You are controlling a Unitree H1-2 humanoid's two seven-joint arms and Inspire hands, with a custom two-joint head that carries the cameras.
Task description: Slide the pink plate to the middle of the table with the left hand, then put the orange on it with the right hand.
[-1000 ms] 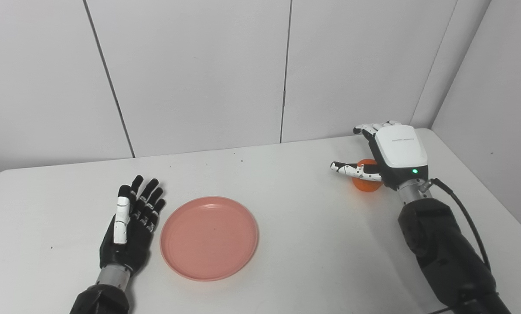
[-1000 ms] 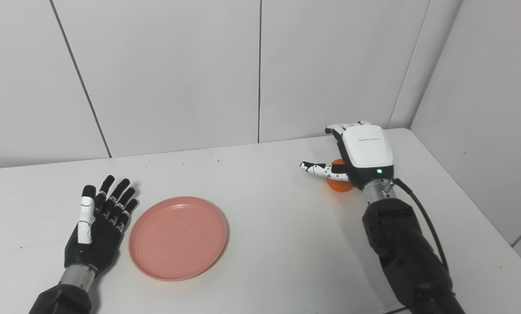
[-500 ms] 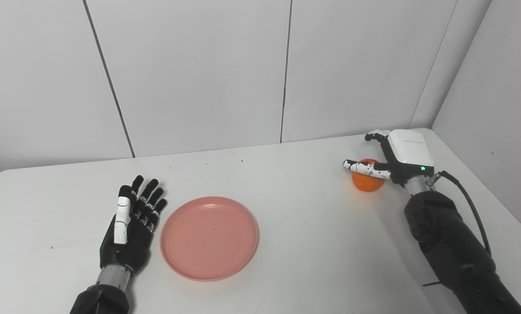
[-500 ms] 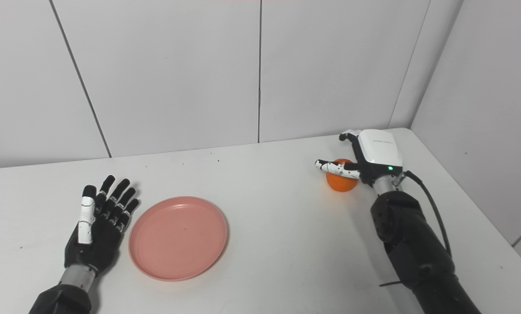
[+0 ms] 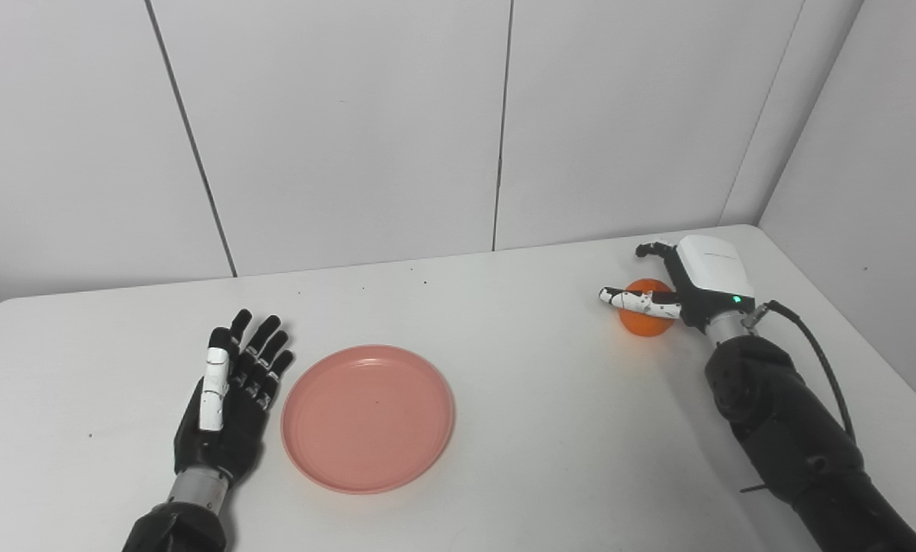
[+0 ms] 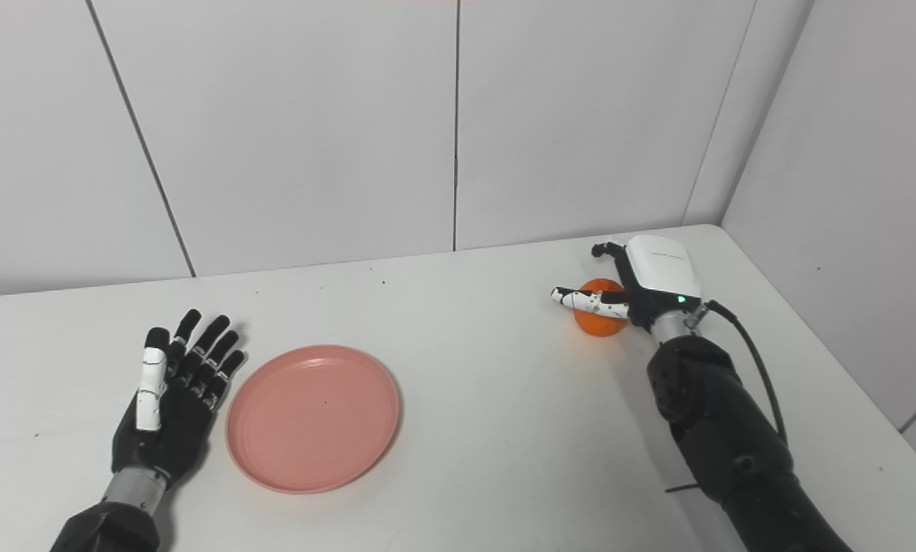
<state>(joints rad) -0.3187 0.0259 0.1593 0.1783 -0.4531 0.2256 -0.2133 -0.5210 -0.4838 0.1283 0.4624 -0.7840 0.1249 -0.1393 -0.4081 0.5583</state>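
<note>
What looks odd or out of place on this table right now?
Nothing looks spilled, tipped or broken. The pink plate lies flat and empty beside the open left hand, left of the table's middle. The right hand is around the orange near the far right; whether it grips is unclear.

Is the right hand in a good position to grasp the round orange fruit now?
Probably yes. The right hand is already at the round orange fruit, thumb across its front, nothing between them. A closed grip is not visible.
</note>
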